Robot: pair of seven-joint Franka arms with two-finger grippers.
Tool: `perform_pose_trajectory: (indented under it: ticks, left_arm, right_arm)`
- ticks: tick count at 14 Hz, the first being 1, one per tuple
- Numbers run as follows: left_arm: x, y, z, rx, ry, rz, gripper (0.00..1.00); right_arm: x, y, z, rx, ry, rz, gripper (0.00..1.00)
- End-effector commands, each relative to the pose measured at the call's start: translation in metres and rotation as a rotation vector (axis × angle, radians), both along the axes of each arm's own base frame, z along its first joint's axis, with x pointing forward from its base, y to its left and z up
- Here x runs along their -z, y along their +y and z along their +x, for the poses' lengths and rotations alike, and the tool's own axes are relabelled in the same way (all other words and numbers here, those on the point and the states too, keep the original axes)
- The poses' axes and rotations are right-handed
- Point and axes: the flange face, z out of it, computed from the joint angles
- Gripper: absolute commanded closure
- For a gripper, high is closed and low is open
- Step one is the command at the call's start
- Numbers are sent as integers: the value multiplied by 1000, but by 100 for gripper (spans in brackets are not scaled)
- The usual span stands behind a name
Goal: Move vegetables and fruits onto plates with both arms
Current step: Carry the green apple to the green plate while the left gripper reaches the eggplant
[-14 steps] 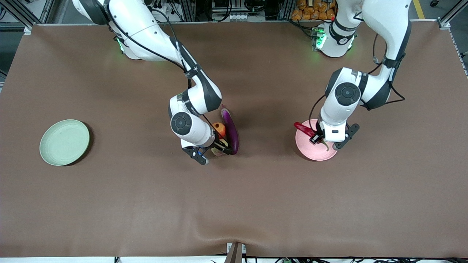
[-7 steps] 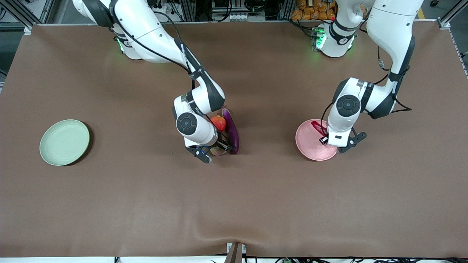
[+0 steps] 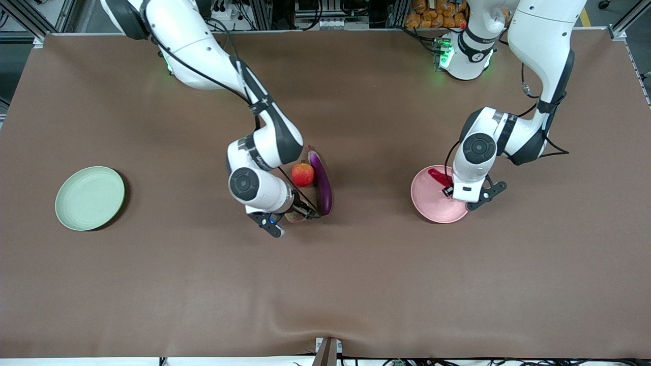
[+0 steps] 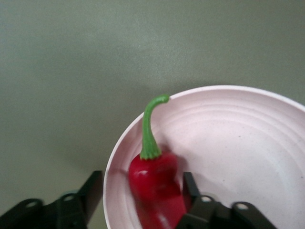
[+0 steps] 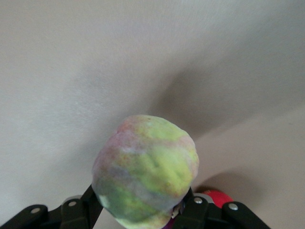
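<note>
The chili pepper [image 4: 155, 183] lies in one plate [image 3: 432, 206]; the eggplant [image 3: 322, 184] lies beside a round fruit [image 3: 302, 174].

The table [image 3: 152, 284] is covered in a matt brown sheet, looks like felt or soft vinyl, slightly rippled near its front edge. Both plates, pink [image 4: 248, 143] and green [image 3: 89, 197], look like matt speckled plastic. The chili [image 4: 155, 183] is shiny and smooth, the eggplant [image 3: 322, 185] glossy too. The yellow-green fruit [image 5: 145, 171] is dull and a bit mottled. The arms [image 3: 203, 46] are smooth glossy white plastic.
</note>
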Motion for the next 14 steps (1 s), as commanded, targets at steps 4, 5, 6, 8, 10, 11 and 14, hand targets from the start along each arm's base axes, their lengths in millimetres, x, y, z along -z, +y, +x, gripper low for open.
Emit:
perform_pose_trajectory:
  ticks: [4,5,6,8,10,11,14]
  left_arm:
    - [-73,-103,30,75,43,126,0]
    - [-81,-129,27,69,51,122,0]
    - [-87,-150,24,65,42,97,0]
    - [-96,-200,16,94,19,51,0]
    - [-89,-257,10,85,-3,6,0]
    - [-77,-283,10,55,-14,-9,0]
    - [-47,-344,-2,-7,-64,-34,0]
  right_arm:
    - [-76,-120,55,-21,129,61,100]
    - [-89,-148,60,-56,143,78,100]
    - [-105,-176,62,-87,145,88,100]
    - [-131,-230,64,-134,133,101,100]
    - [-145,-279,58,-205,171,44,100]
    - [-149,-305,54,-242,188,16,100]
    - [-157,-399,37,-358,250,29,100]
